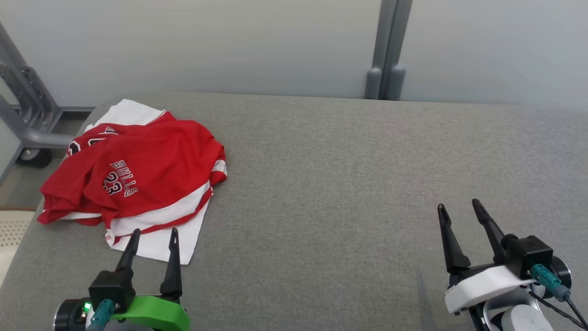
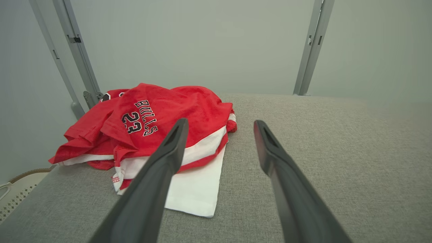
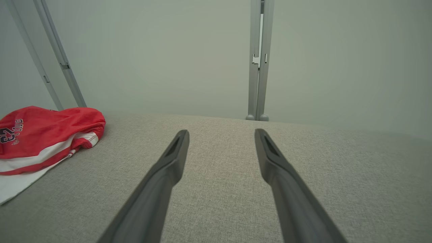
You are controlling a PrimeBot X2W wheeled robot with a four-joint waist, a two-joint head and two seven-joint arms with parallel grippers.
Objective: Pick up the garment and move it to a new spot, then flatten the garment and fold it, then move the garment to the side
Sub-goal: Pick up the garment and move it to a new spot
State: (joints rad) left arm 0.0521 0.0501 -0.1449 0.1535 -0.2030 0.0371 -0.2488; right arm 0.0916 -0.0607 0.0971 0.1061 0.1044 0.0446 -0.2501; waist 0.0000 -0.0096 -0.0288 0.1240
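At lower left, the left claw [image 1: 155, 232] stood spread and empty, the crumpled garment [image 1: 147, 170] just beyond at twelve o'clock on the surface [image 1: 344, 184]; the right claw [image 1: 458, 205], also released, sat well apart, garment at ten o'clock.

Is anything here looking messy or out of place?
Only the jersey: it lies crumpled in a heap on the left side of the table, red layers bunched over white ones, its lettering turned sideways. Its left side reaches the table's edge. Nothing looks spilled or damaged.
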